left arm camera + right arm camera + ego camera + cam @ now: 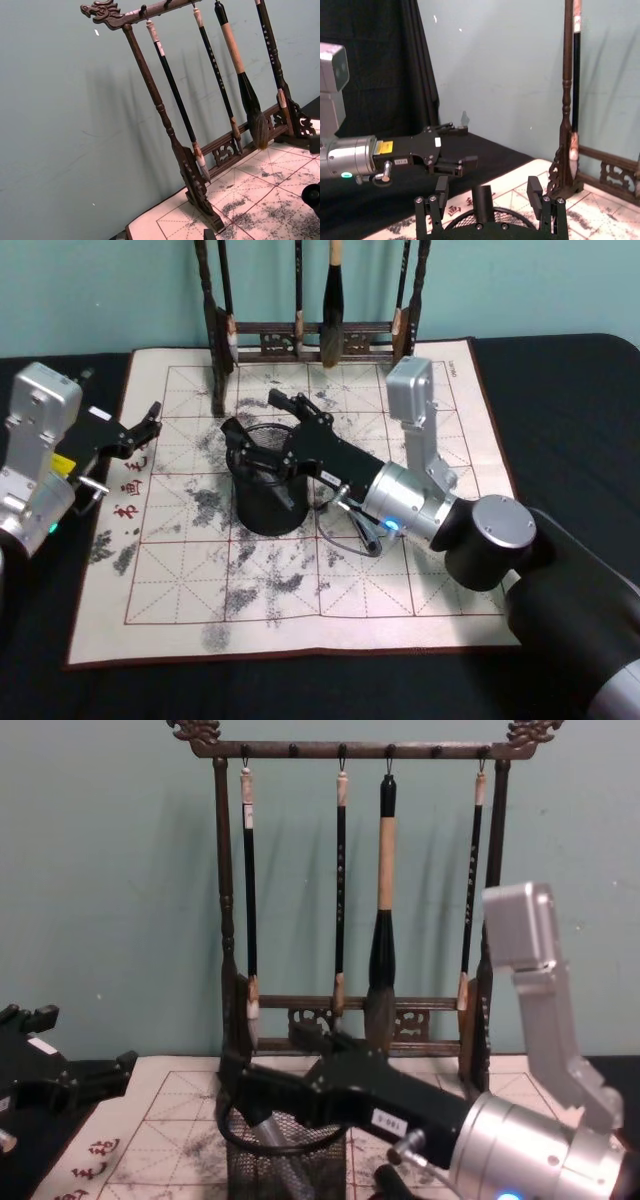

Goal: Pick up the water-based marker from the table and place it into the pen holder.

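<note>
Plainly the right hand point(262, 423) hangs over the pen holder point(268, 508) with its fingers apart, clamped on nothing. The left hand point(143, 428), also spread, idles by the edge of the mat point(400, 580) on the worktop. A pale tube behind the mesh is probably the water-based marker point(268, 1132), already inside. The risk is a finger catching the rim on withdrawal and tipping the cup. Mesh and black hand hide how the marker sits

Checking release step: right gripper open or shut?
Open. Right gripper: jaws stand wide apart just above the pen holder rim.
</note>
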